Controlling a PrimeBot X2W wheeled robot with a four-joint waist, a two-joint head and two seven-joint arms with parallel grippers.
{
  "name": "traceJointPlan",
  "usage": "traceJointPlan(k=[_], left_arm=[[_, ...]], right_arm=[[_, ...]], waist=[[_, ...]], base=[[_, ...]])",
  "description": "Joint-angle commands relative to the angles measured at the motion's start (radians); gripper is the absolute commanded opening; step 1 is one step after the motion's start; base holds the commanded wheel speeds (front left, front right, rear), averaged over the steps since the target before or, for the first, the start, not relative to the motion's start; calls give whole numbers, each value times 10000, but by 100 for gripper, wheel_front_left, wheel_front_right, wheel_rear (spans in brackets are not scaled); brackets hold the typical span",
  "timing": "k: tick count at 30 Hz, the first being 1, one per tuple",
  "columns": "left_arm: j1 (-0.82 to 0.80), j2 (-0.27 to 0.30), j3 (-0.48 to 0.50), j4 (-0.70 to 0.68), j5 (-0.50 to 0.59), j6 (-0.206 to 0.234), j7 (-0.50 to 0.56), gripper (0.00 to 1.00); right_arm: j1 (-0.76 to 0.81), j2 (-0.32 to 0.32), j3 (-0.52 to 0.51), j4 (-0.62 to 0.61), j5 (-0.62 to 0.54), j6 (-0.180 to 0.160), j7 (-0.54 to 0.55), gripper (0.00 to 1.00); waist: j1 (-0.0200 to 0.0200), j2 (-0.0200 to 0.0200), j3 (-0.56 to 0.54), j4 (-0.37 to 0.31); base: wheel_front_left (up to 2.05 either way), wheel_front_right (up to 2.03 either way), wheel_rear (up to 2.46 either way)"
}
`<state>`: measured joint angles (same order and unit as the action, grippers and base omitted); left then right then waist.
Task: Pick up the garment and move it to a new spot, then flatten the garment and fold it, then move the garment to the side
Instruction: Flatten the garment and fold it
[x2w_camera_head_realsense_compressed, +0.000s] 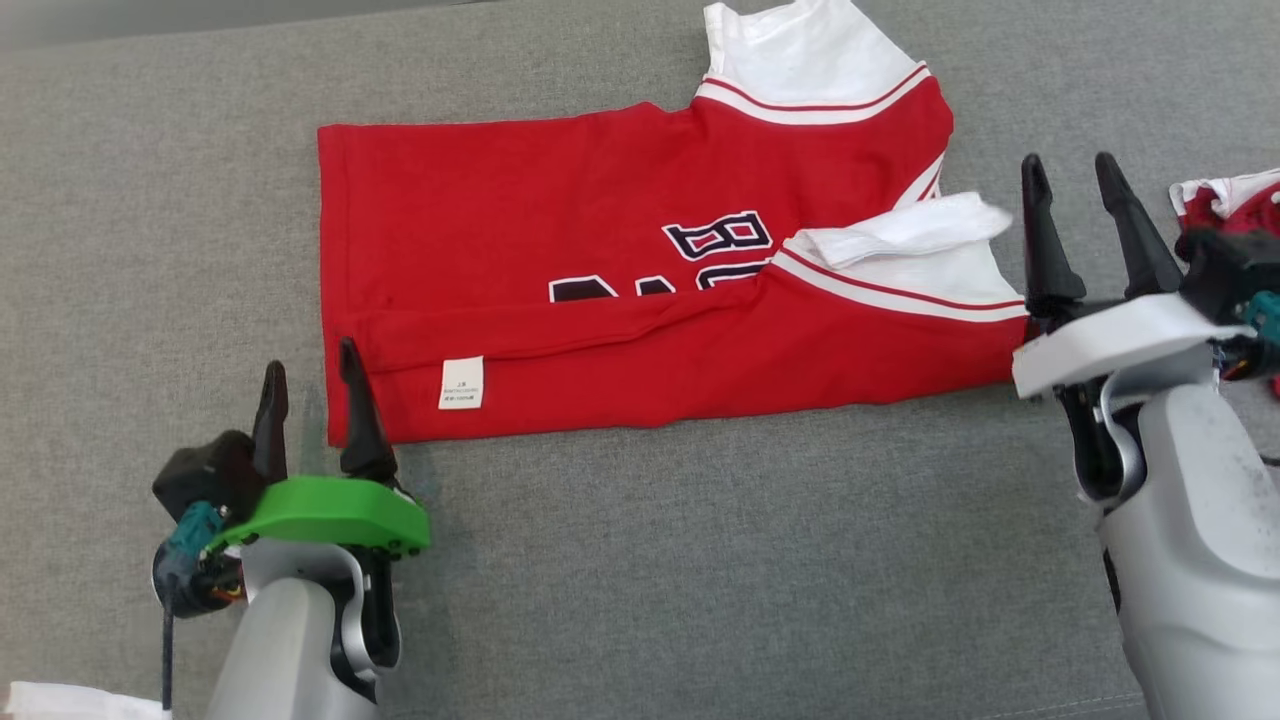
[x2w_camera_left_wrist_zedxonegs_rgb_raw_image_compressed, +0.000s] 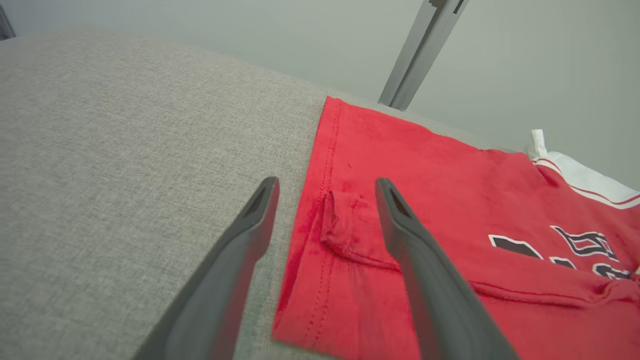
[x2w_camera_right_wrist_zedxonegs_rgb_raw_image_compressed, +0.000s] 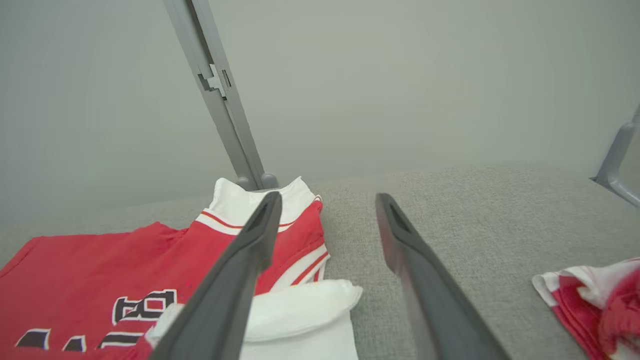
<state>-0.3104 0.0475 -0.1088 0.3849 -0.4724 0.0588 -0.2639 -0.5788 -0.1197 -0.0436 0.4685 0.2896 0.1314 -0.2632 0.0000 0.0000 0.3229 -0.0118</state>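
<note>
Nearby, at seven o'clock, the left claw (x2w_camera_head_realsense_compressed: 311, 365) hangs with fingers apart over the hem corner of the red garment (x2w_camera_head_realsense_compressed: 600, 280), gripping nothing. At three o'clock the right claw (x2w_camera_head_realsense_compressed: 1068, 170) gapes empty beside the white sleeve. They flank both ends, probably ready for the next fold. The garment lies mid-desk (x2w_camera_head_realsense_compressed: 700, 560), its near edge folded over. Farther right, a bundled red-and-white cloth (x2w_camera_head_realsense_compressed: 1235, 200) crowds that side.

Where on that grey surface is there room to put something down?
Bare grey fabric: left of the red jersey, above the left gripper, and the strip below the jersey. Crowded: the right gripper between jersey and a crumpled red garment.
</note>
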Motion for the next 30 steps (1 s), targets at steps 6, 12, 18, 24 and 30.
traceJointPlan(k=[6,12,18,24,30], left_arm=[[630,70,-336,150,793,119,-1,100],[595,68,-221,679,1119,221,-1,100],[312,68,-249,1559,896,139,9,100],[47,50,-593,2789,666,-3,87,99],[-214,-2,-935,3620,469,-261,142,0]], right_arm=[[1549,192,-506,-625,-992,-17,-16,100],[2349,385,-799,-453,-1574,-17,-16,100],[2305,506,-896,309,-2040,-17,-14,100],[1887,556,-951,1332,-2401,-17,-7,82],[1624,593,-844,1914,-2075,-17,-1,0]], waist=[[0,0,-99,2],[0,0,-83,-88],[0,0,-10,-120],[0,0,74,-71],[0,0,84,-6]], base=[[0,0,0],[0,0,0],[0,0,0],[0,0,0],[0,0,0]])
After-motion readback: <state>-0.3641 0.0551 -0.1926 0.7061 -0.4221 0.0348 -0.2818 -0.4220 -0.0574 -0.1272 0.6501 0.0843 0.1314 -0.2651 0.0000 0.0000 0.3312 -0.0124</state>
